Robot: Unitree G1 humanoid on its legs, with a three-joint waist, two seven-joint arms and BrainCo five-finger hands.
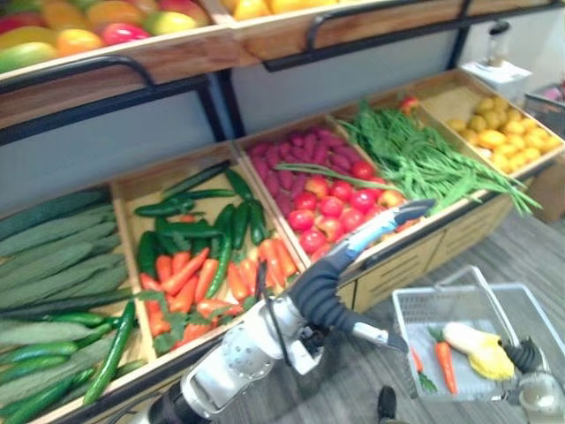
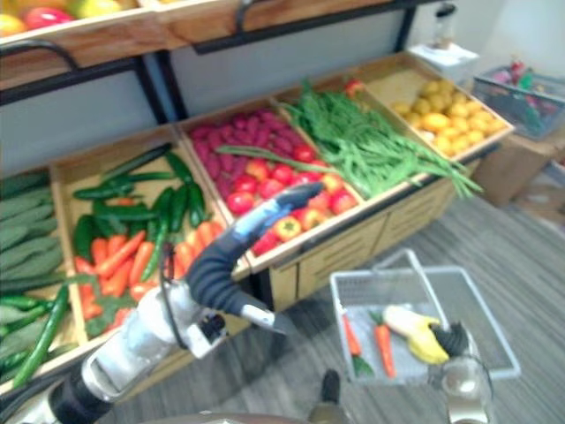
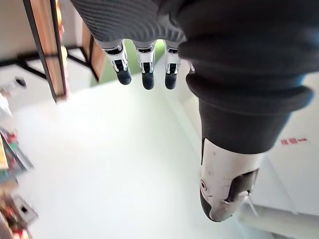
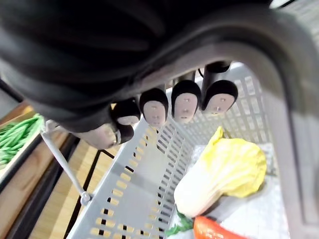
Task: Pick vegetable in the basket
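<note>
Basket [image 1: 418, 320] holding carrot [image 1: 446, 363], cabbage [image 1: 477, 345]: handle [image 4: 286, 99] gripped by right hand [image 4: 154, 107]. Left hand [image 1: 393, 221] slack, empty, over tomatoes [image 1: 331, 208], basket's 10 o'clock.

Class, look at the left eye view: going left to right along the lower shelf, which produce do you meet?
Cucumbers → carrots → tomatoes → green beans → yellow produce.

I get bright, even indoor light across the vegetable crates [image 1: 132, 190], with soft shade on the grey panel [image 1: 106, 150] under the upper shelf [image 1: 132, 66]. Past the left hand [image 3: 145, 64], a pale surface [image 3: 109, 164] glares nearly white. The basket [image 4: 144, 184] is evenly lit.
</note>
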